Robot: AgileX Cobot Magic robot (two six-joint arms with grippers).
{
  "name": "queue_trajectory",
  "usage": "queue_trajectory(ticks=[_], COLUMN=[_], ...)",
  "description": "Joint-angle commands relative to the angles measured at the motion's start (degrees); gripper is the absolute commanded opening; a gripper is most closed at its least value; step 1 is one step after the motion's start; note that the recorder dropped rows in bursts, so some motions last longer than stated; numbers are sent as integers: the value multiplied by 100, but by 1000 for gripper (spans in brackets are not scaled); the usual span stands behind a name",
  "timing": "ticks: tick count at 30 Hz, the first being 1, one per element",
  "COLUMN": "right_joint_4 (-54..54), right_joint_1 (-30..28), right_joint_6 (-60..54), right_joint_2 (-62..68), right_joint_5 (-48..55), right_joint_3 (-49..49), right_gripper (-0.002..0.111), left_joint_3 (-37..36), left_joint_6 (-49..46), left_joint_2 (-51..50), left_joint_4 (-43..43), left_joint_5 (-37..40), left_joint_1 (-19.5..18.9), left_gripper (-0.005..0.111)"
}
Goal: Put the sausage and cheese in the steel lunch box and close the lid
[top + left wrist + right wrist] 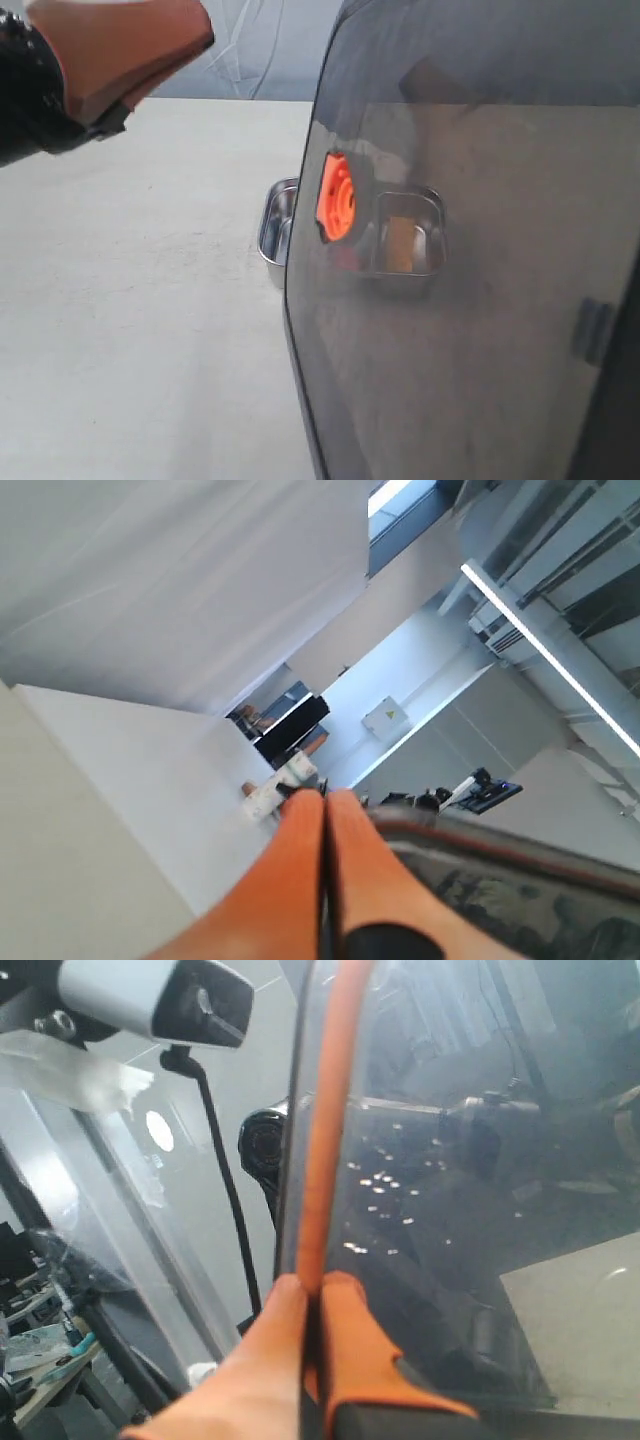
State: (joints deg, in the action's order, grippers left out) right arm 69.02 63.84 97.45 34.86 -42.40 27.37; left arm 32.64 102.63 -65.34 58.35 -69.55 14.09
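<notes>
Lid [480,300], dark and translucent, hangs on edge close to the exterior camera. It fills the right half of that view and is cut off at the top, right and bottom. Its orange valve tab [337,197] sits near the left edge of the lid as seen there.

The steel lunch box [272,225] stands on the table [150,300] well behind the lid. Only its left end shows clear; the rest shows dimly through the smoky plastic. The cheese [403,245] appears as a yellowish block in the right-hand compartment, blurred by the lid. The sausage cannot be made out; the valve tab and the tinted plastic cover the part of the box where it might lie.

The right gripper [315,1285] has its jaws pressed together on the rim of the lid [450,1160], pinching the orange seal [330,1110] that runs along that edge. Behind the lid in this view a camera [150,1000] on a stand is partly visible. The right gripper itself cannot be picked out in the exterior view.

The left gripper [165,60] is raised at the upper left of the exterior view, well apart from the lid and the box and partly cut off by the frame. Its wrist view shows the left gripper [323,798] with its orange fingers [295,860] closed flat against each other, holding nothing. A dark smeared band beside them is too blurred to identify.
</notes>
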Motion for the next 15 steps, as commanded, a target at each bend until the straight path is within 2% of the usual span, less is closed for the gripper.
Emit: queue_trajectory(ticks=[1,2,3,6,8,15], right_joint_4=[-163,-163,-163,-163,-163,-163], right_joint_1=[12,12,12,12,12,12], right_joint_6=[-67,-67,-67,-67,-67,-67], right_joint_2=[-37,-37,-37,-37,-37,-37], right_joint_5=[-242,-255,-266,-266,-266,-281], right_joint_3=[-12,-12,-12,-12,-12,-12], right_gripper=[-1,-1,-1,-1,-1,-1], left_joint_3=[266,266,266,266,266,266], left_joint_6=[-60,-100,-114,-129,-129,-129], left_joint_2=[-6,-6,-6,-6,-6,-6], left_joint_4=[-198,-42,550,1603,2075,2931], left_joint_5=[-41,-41,-41,-41,-41,-41], left_joint_1=[77,77,77,77,77,77], left_gripper=[0,0,0,0,0,0])
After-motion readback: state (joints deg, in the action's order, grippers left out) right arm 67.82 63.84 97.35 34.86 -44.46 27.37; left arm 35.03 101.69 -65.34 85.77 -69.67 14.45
